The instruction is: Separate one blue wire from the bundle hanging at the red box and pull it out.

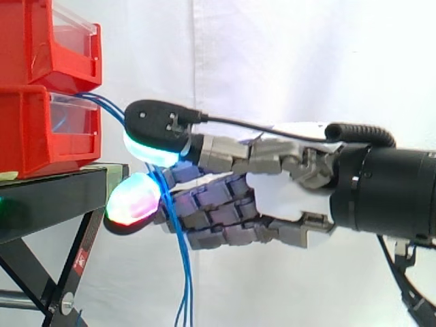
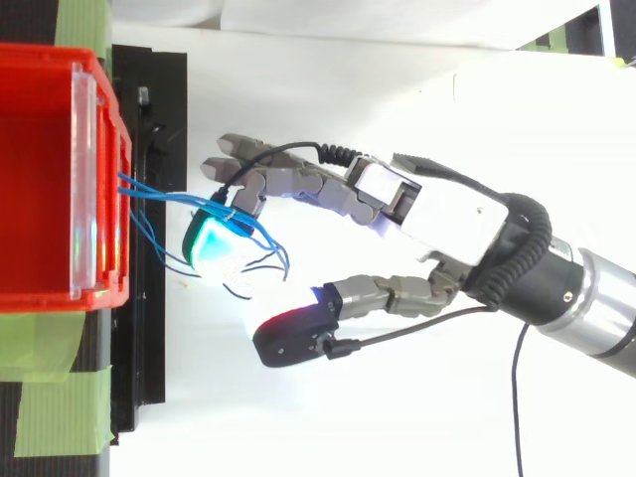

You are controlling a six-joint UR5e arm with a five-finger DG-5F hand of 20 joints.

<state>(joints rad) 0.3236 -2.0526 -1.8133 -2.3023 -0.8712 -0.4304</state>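
Red box: the lower red box (image 1: 41,129) sits on the black stand (image 1: 48,197), under a second red bin (image 1: 48,41), its open front facing the arm.
Blue wires: the blue wires (image 1: 178,252) spill out of the red box's front and hang in a loose bundle just beside it, trailing down past the stand's edge.
Hand: the hand (image 2: 447,214) reaches level toward the red box, fingers nearly straight and spread. It is open, and nothing looks pinched.
Leading pad: from above, a green-glowing pad (image 2: 211,241) is right in among the strands near the red box, and a few loop over it. That looks like a wedge to part the bundle.
Thumb: the thumb (image 2: 298,336) stands well apart from the wires on the side away from the red box's front, ready to close.
Step in hand: by my reading it's the sorting-out, with no single wire isolated yet.
Next call: the thumb would have to meet that pad on one strand only.
Risk: several strands ride the pad together, so a pull could drag the lot.
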